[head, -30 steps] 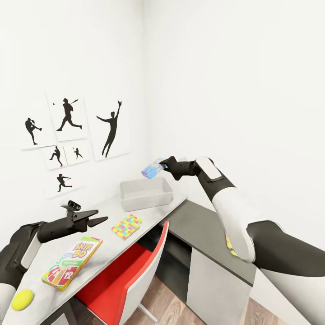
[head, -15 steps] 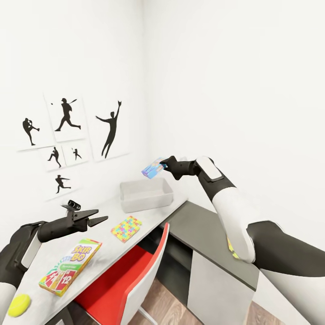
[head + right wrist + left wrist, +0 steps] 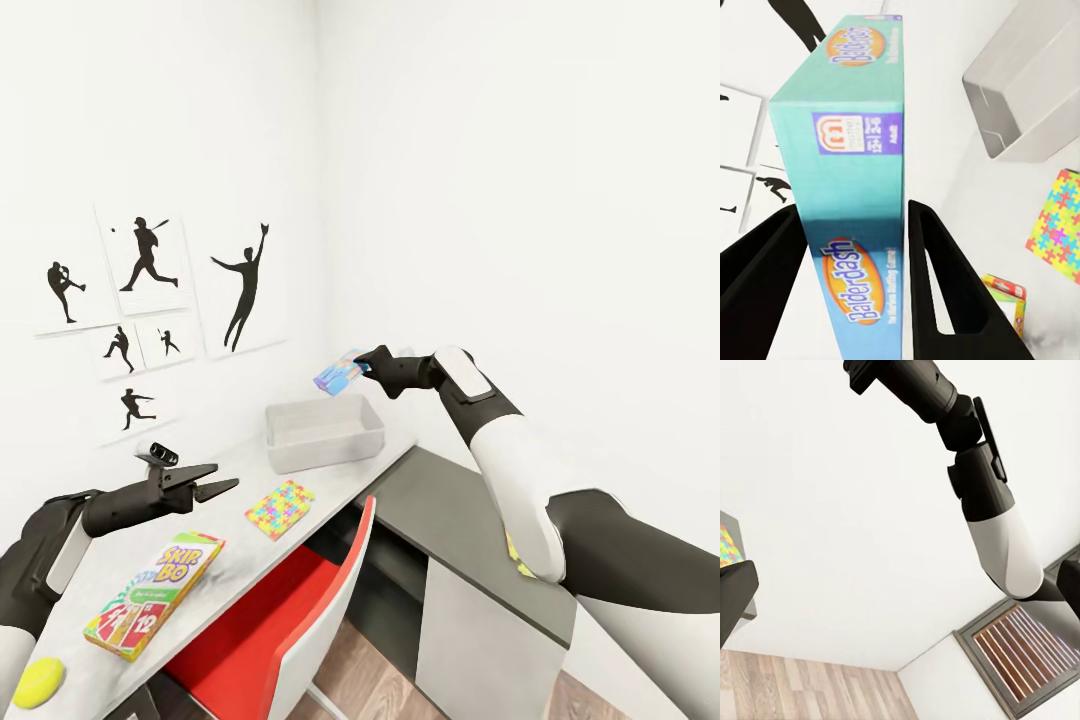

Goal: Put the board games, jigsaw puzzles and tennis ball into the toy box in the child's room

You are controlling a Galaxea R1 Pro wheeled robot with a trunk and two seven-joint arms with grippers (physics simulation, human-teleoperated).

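My right gripper (image 3: 360, 370) is shut on a blue-purple "Balderdash" board game (image 3: 337, 375), held in the air just above the far rim of the pale grey toy box (image 3: 325, 432) on the table (image 3: 215, 560). In the right wrist view the game (image 3: 855, 187) sits between both fingers (image 3: 941, 285), with the toy box (image 3: 1035, 82) beyond it. My left gripper (image 3: 226, 478) hangs open over the table, above the Skip-Bo board game (image 3: 155, 595). A jigsaw puzzle (image 3: 279, 508) lies between the Skip-Bo and the toy box. The tennis ball (image 3: 38, 682) rests at the table's near end.
A red chair (image 3: 300, 620) is tucked under the table's front edge. The lower dark grey cabinet (image 3: 460, 510) joins the table at the right, and a yellow-green scrap of a second puzzle (image 3: 515, 555) peeks out behind my right forearm. White walls with black baseball silhouettes (image 3: 150, 255) stand close behind.
The whole view has shifted a little, so the Skip-Bo box and ball sit lower and further left in the picture. Both arms keep their poses and the right grip is unchanged.
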